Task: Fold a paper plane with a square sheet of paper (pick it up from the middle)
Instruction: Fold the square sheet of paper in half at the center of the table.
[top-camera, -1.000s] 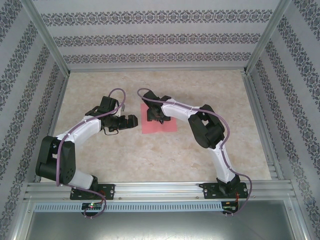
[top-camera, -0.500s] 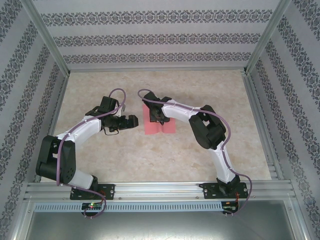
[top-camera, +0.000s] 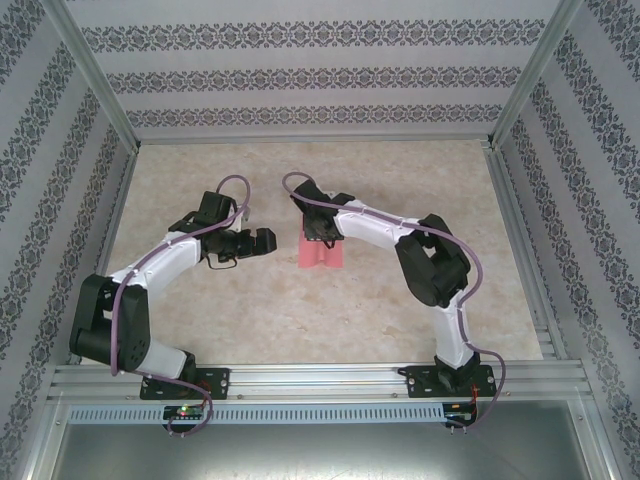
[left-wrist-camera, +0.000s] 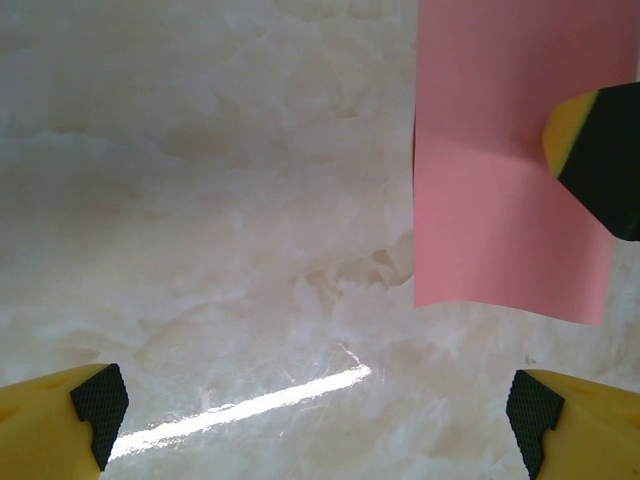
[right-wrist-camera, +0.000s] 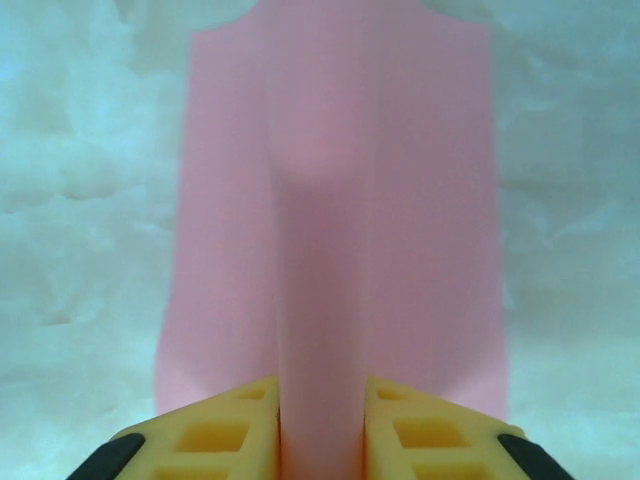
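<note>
Currently the thin pink-red square sheet of paper (top-camera: 322, 254) lies on the beige marble-patterned tabletop (top-camera: 400, 180), near the middle and just ahead of the two arms. The right gripper (top-camera: 318, 238) stands over the sheet's middle. In the right wrist view, the right gripper (right-wrist-camera: 322, 425) has its yellow fingers (right-wrist-camera: 240, 425) drawn in against a raised ridge of the sheet (right-wrist-camera: 330, 250). This ridge runs along the centre line, and the two side flaps slope down to the tabletop. The jaws are thus pinched on the paper.

The left gripper (top-camera: 262, 243) hangs to the left of the sheet, apart from it. In the left wrist view its fingertips (left-wrist-camera: 95, 405) stand spread wide with nothing between them. The sheet (left-wrist-camera: 500, 200) lies ahead on the right, with one right-gripper finger (left-wrist-camera: 600, 160) against its raised middle.

Compared with one second earlier:
- The sheet then lay flat and wider; its outline is now narrower and bunched at the centre.
- The right arm's elbow has shifted outward to the right.
- The left arm's posture is unchanged.
</note>
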